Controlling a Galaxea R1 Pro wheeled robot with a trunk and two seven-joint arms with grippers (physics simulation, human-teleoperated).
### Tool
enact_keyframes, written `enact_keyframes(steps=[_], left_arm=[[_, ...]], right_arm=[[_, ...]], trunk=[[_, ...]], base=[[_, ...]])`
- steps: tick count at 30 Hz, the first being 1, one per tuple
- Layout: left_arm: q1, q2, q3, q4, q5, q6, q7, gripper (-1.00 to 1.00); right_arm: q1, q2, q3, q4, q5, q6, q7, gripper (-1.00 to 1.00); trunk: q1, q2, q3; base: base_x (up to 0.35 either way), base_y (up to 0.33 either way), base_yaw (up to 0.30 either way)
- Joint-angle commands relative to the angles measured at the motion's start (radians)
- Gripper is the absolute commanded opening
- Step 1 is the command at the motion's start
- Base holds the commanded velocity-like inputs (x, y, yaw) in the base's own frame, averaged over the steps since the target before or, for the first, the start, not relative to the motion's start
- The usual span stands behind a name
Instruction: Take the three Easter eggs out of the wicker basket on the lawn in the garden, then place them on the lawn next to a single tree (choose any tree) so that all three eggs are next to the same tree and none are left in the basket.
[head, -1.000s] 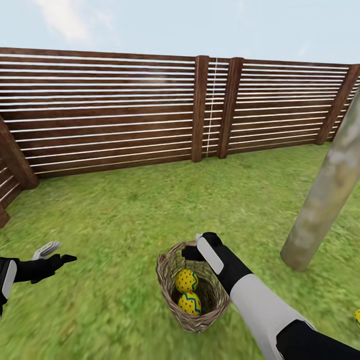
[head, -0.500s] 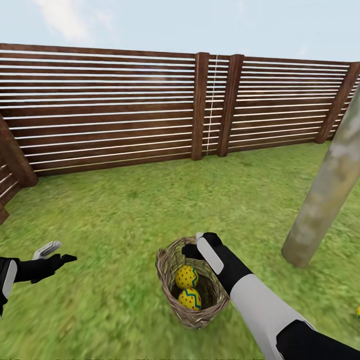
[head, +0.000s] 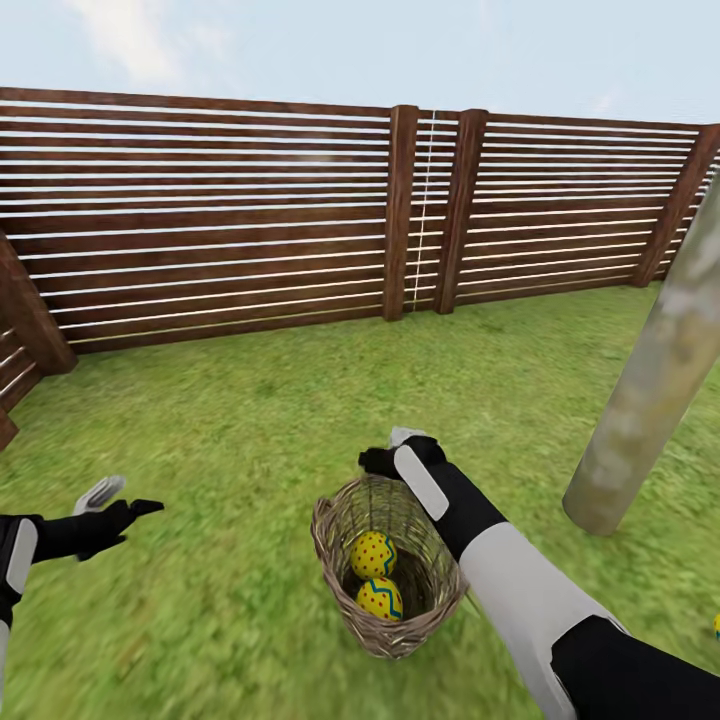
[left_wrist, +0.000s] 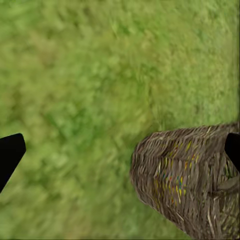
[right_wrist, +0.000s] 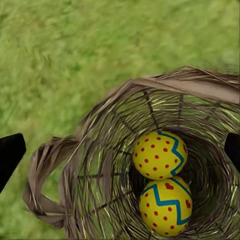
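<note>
1. On the left we see our left gripper (head: 120, 500), black with one grey finger. Its two fingers are spread apart and hold nothing. It hangs over the bright green grass of the lawn (head: 230, 420), well apart from the basket.
2. Behind the lawn stands a dark brown fence of flat wooden slats (head: 200, 220). It runs right across the back of the garden.
3. In the middle sits the small round brown wicker basket (head: 340, 560) on the grass. Our left wrist camera sees its woven outside wall (left_wrist: 185, 185).
4. Two yellow Easter eggs with red dots and a blue-green zigzag lie at the bottom of the basket. One egg (head: 373, 554) is touching the other egg (head: 380, 598).
5. Our right gripper (head: 390, 455) hangs above the far rim of the basket. In the right wrist picture its two black fingertips (right_wrist: 10, 155) sit wide apart at the picture's edges, and it grips nothing. The eggs (right_wrist: 160, 155) lie below, between them.
6. On the right a tall pale grey tree trunk (head: 650, 390) stands on the grass, near the basket.
7. At the far right edge a small yellow thing (head: 716, 627) peeks in on the grass. We cannot tell what it is.
</note>
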Motion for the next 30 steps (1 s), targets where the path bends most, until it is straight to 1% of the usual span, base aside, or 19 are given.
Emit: enact_keyframes(steps=[1,2,6,9,15,16,17,18,24,30], left_arm=[[-0.001,0.000,0.003,0.000,0.011,0.008,0.000,1.00],[-0.001,0.000,0.003,0.000,0.017,0.008,0.000,1.00],[-0.001,0.000,0.004,0.000,0.018,0.008,-0.001,1.00],[-0.001,0.000,0.004,0.000,0.017,0.008,-0.002,1.00],[-0.001,0.001,0.004,0.000,0.019,0.008,-0.002,1.00],[-0.001,0.001,0.005,0.000,0.019,0.008,-0.003,1.00],[-0.001,0.001,0.005,0.000,0.019,0.008,-0.003,1.00],[-0.001,0.001,0.005,0.000,0.020,0.008,-0.003,1.00],[-0.001,0.003,0.007,0.000,0.020,0.010,-0.004,1.00],[-0.001,0.006,0.006,0.000,0.022,0.011,-0.006,1.00]], right_arm=[[-0.001,0.000,0.002,-0.001,-0.009,-0.005,-0.009,1.00],[-0.001,0.000,0.002,-0.001,-0.010,-0.011,-0.008,1.00],[-0.001,0.000,0.002,0.001,-0.011,-0.033,-0.006,1.00],[-0.005,0.000,-0.002,0.007,-0.014,-0.050,-0.006,1.00],[-0.009,0.000,-0.007,0.017,-0.016,-0.016,-0.007,1.00],[-0.009,0.000,-0.007,0.017,-0.016,0.017,-0.007,1.00],[-0.011,0.000,-0.007,0.018,-0.017,0.020,-0.007,1.00],[-0.012,0.000,-0.007,0.019,-0.018,0.023,-0.007,1.00],[-0.022,0.000,-0.009,0.057,-0.021,0.027,-0.008,1.00],[-0.041,0.000,-0.009,0.123,-0.024,0.028,-0.007,1.00]], trunk=[[-0.004,0.007,0.002],[-0.008,0.014,0.005],[-0.023,0.042,0.018],[-0.023,0.042,0.018],[-0.023,0.042,0.018],[-0.023,0.042,0.018],[-0.023,0.042,0.018],[-0.019,0.035,0.015],[-0.019,0.035,0.015],[0.004,-0.007,-0.004]], base=[[0.000,0.000,0.000],[0.000,0.000,0.000],[0.000,0.000,0.000],[0.000,0.000,0.000],[0.000,0.000,0.000],[0.000,0.000,0.000],[0.000,0.000,0.000],[0.000,0.000,0.000],[0.000,0.000,0.000],[0.000,0.000,0.000]])
